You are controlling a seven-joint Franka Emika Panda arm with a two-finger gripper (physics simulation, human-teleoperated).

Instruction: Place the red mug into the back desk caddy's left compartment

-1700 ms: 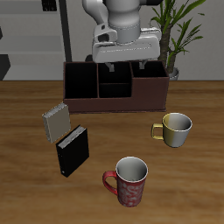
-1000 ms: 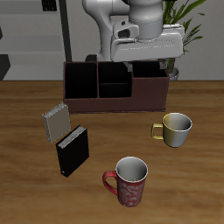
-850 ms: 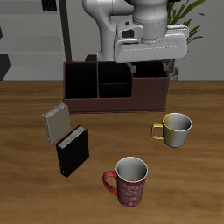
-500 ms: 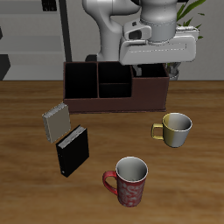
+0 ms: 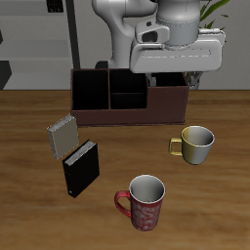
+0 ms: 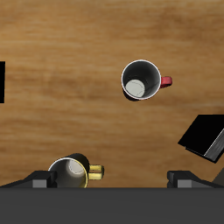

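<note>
The red mug stands upright near the table's front edge, with mottled red-and-pink sides, a grey inside and a red handle; the wrist view shows it from above. The back desk caddy is a long reddish-brown box at the table's back. Its left compartment is the tall black-walled end section. My gripper hangs open and empty above the caddy's other end, far from the red mug. Its fingertips show at the wrist frame's edge, well apart at the lower left and lower right.
A yellowish-cream mug stands in front of the caddy, below my gripper. A black box and a grey striped box stand nearer the front. A potted plant is behind the caddy. A dark object touches the wrist frame's edge.
My gripper has moved sideways from above the caddy's middle to above its end near the plant, staying open. The mugs and boxes have not moved.
</note>
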